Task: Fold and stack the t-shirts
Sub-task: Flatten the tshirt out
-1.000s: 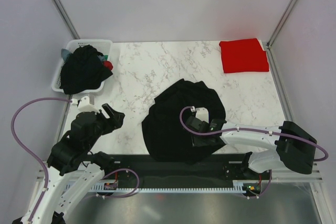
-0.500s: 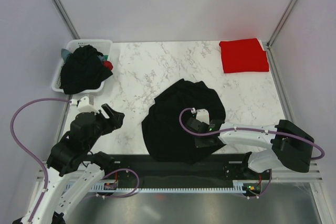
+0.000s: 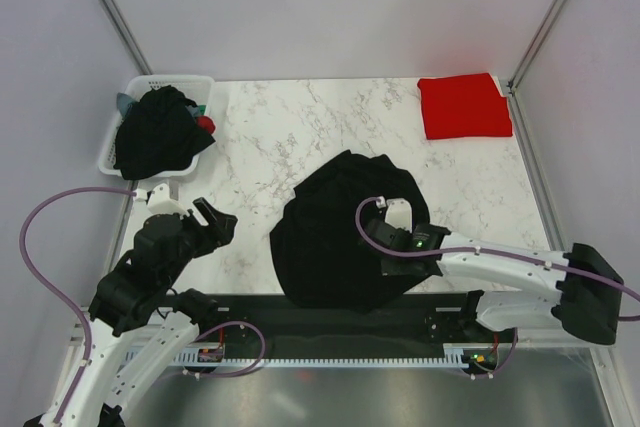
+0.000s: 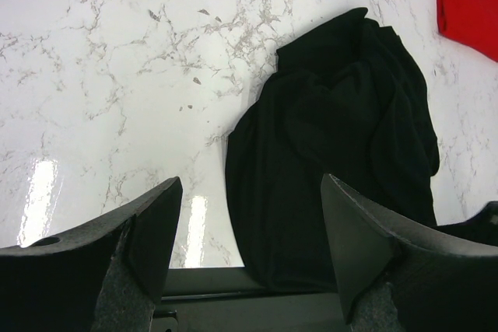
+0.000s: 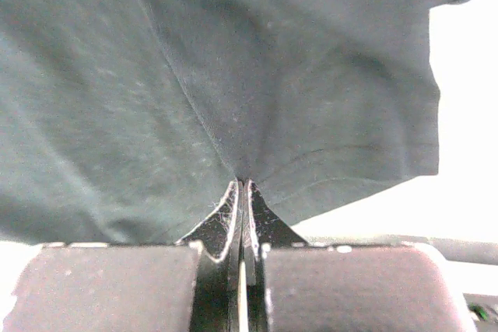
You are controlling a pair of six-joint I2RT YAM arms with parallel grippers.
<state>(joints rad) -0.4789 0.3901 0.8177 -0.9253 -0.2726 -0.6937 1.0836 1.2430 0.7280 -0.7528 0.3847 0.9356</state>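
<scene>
The right gripper (image 5: 243,186) pinches only a thin fold of black shirt (image 5: 194,75) at its tips, perhaps one layer, so lifting may slip it.

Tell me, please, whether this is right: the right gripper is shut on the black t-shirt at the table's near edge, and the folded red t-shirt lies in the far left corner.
Not quite: the red t-shirt lies in the far right corner, as the top external view shows. The right gripper is shut on the black t-shirt at the near edge.
</scene>
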